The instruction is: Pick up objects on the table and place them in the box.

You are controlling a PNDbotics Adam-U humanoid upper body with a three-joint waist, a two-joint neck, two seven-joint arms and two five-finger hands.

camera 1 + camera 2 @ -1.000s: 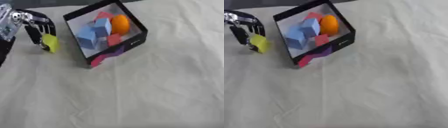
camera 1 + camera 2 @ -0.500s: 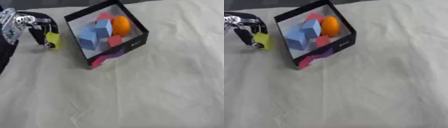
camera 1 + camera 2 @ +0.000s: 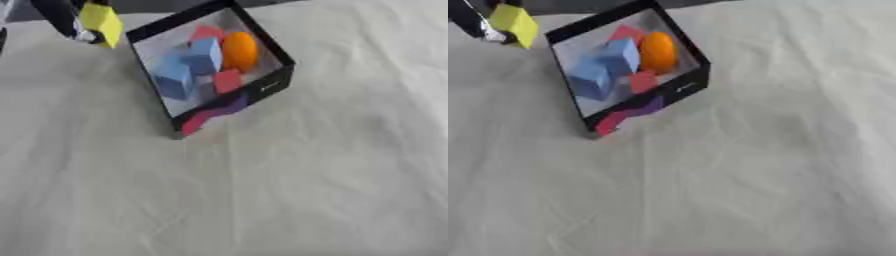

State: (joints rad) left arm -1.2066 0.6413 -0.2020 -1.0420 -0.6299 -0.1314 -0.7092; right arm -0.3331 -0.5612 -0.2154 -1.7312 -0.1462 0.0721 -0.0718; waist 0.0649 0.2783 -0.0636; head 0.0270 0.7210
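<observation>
Block (image 3: 101, 22), yellow, sits pinched in our left hand (image 3: 70, 22) at top left, just beside the box (image 3: 227, 97) rim, clear of the cloth; looks light, stiff, foam-like, so we judge flat opposite faces best to hold; right hand unseen

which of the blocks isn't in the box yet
The yellow block. The left hand holds it in the air just left of the box, while the blue blocks, red blocks and an orange piece already lie inside.
</observation>
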